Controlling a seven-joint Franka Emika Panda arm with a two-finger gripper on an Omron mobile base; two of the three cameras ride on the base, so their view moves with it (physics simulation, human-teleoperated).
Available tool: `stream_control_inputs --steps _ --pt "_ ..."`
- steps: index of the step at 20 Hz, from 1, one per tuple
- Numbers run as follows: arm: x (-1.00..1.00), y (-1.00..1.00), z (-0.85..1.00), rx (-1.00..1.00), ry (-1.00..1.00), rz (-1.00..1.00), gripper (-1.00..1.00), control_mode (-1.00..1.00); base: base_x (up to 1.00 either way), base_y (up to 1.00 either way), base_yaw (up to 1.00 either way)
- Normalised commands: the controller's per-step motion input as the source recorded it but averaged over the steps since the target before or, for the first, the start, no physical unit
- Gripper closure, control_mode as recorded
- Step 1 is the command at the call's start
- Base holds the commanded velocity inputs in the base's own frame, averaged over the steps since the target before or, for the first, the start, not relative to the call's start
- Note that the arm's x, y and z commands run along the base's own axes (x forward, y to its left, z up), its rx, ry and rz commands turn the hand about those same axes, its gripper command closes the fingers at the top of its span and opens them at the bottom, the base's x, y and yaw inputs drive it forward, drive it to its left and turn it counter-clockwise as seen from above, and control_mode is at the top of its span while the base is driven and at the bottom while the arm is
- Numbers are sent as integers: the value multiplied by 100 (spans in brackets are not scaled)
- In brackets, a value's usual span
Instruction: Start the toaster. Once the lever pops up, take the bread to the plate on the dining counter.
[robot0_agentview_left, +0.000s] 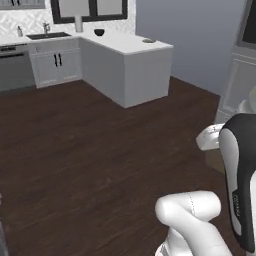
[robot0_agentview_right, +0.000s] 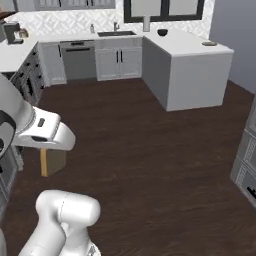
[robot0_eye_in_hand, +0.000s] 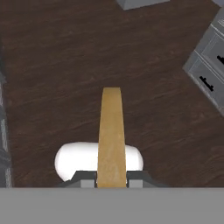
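A dark wood floor (robot0_agentview_left: 90, 165) is spread through the kitchen; the dining counter (robot0_agentview_right: 192, 75) is set well ahead, white-topped with grey sides; one tan plate (robot0_agentview_right: 209, 43) is seen near its far corner and one dark bowl (robot0_agentview_right: 162, 32) further back; the gripper (robot0_eye_in_hand: 111, 183) is pressed onto one slice of bread (robot0_eye_in_hand: 111, 135), held edge-on above the floor.

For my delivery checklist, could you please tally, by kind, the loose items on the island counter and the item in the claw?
Dark bowl: 1
Tan plate: 1
Bread slice, clamped in the claw: 1
Total: 3
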Motion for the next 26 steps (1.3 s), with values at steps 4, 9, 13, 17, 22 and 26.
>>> stream_control_inputs --steps 4,9,13,17,22,26 --pt "0 0 0 0 0 0 100 100 55 2 -58" --pt "0 0 0 0 0 0 100 100 75 33 -45" --pt "0 0 0 0 0 0 100 100 100 76 -15" --pt "0 0 0 0 0 0 100 100 100 89 -9" --pt "0 0 0 0 0 0 100 100 100 79 -7" --pt "0 0 0 0 0 0 100 100 100 80 -7"
